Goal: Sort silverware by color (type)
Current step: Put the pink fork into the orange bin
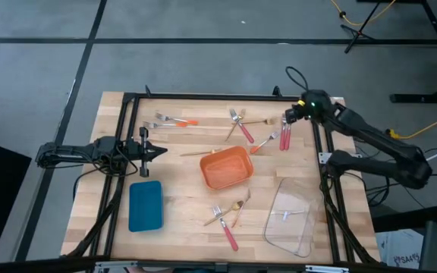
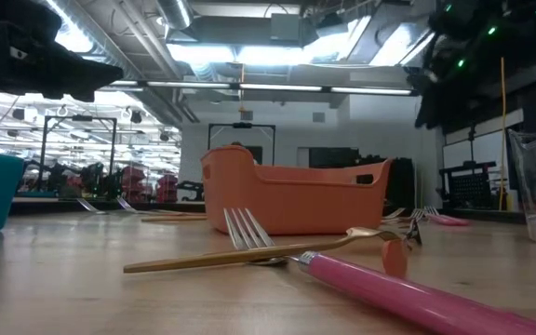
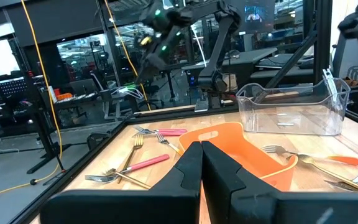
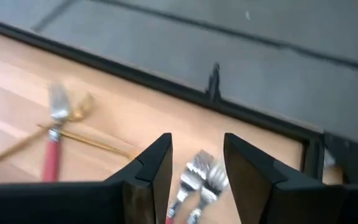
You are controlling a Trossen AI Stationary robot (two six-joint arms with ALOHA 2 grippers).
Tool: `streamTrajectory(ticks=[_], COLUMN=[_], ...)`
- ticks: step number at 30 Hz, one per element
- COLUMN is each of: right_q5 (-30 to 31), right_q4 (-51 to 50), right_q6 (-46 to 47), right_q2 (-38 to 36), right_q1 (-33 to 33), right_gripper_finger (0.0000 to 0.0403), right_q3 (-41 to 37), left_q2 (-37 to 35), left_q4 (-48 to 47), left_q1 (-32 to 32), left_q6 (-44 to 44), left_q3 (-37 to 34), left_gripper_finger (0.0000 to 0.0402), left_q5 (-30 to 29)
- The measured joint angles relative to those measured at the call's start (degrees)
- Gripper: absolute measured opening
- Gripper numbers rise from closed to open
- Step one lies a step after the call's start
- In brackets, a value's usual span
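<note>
Two pink-handled forks (image 4: 199, 177) lay side by side on the table (image 1: 180, 227) directly under the right gripper (image 4: 196, 163), their tines showing in the gap between its spread, empty fingers (image 4: 153, 168). In the high view that pair (image 1: 284, 139) sat just below the right gripper (image 1: 290, 115), near the table's far right corner. A little further off from it lay an orange-handled fork (image 1: 263, 142), then a pink fork crossed with a gold one (image 1: 240, 123). The orange tray (image 1: 224, 167) sat beyond those toward the table's middle, and the clear tray (image 1: 291, 220) stood on the near side of the gripper. Well apart from it were two orange-handled forks (image 1: 174, 121), a loose gold fork (image 1: 196, 152) and a near cluster of pink and gold forks (image 1: 228, 216). The left gripper (image 1: 158, 152) hovered clenched shut and empty at the left, the blue tray (image 1: 145, 205) just beside it.
</note>
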Motion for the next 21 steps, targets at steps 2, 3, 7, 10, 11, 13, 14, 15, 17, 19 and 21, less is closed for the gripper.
streamTrajectory(ticks=[2, 3, 7, 10, 11, 13, 14, 15, 17, 19, 21], right_q5=[-2.0, -2.8, -4.9, -4.9, -4.9, -4.9, -4.9, -5.0, -5.9, -6.5, -7.0], right_q4=[0.0, 0.0, 0.1, 0.0, 0.1, 0.0, 0.1, 0.1, 0.1, 0.1, 0.0], right_q6=[0.0, 0.0, 0.0, 0.0, 0.0, 0.0, 0.0, 0.6, 1.7, 2.3, 2.3], right_q2=[3.2, 4.7, 10.3, 14.1, 15.1, 17.0, 17.9, 18.8, 20.4, 21.8, 22.9], right_q1=[-1.7, -2.5, -4.6, -4.9, -4.9, -4.8, -4.7, -4.7, -4.7, -4.7, -4.7], right_gripper_finger=[0.0133, 0.0133, 0.0133, 0.0133, 0.0133, 0.0133, 0.0133, 0.0133, 0.0133, 0.0133, 0.0133], right_q3=[0.0, 0.0, 0.0, 0.0, 0.0, 0.0, 0.0, 0.0, 0.0, 0.0, 0.0], left_q2=[0.0, 0.0, 0.0, 0.0, 0.0, 0.0, 0.0, 0.0, 0.0, 0.0, 0.0], left_q4=[0.0, 0.0, 0.0, 0.0, 0.0, 0.0, 0.0, 0.0, 0.0, 0.0, 0.0], left_q1=[0.0, 0.0, 0.0, 0.0, 0.0, 0.0, 0.0, 0.0, 0.0, 0.0, 0.0], left_q6=[0.0, 0.0, 0.0, 0.0, 0.0, 0.0, 0.0, 0.0, 0.0, 0.0, 0.0], left_q3=[0.0, 0.0, 0.0, 0.0, 0.0, 0.0, 0.0, 0.0, 0.0, 0.0, 0.0], left_gripper_finger=[0.0000, 0.0000, 0.0000, 0.0000, 0.0000, 0.0000, 0.0000, 0.0000, 0.0000, 0.0000, 0.0000], left_q5=[0.0, 0.0, 0.0, 0.0, 0.0, 0.0, 0.0, 0.0, 0.0, 0.0, 0.0])
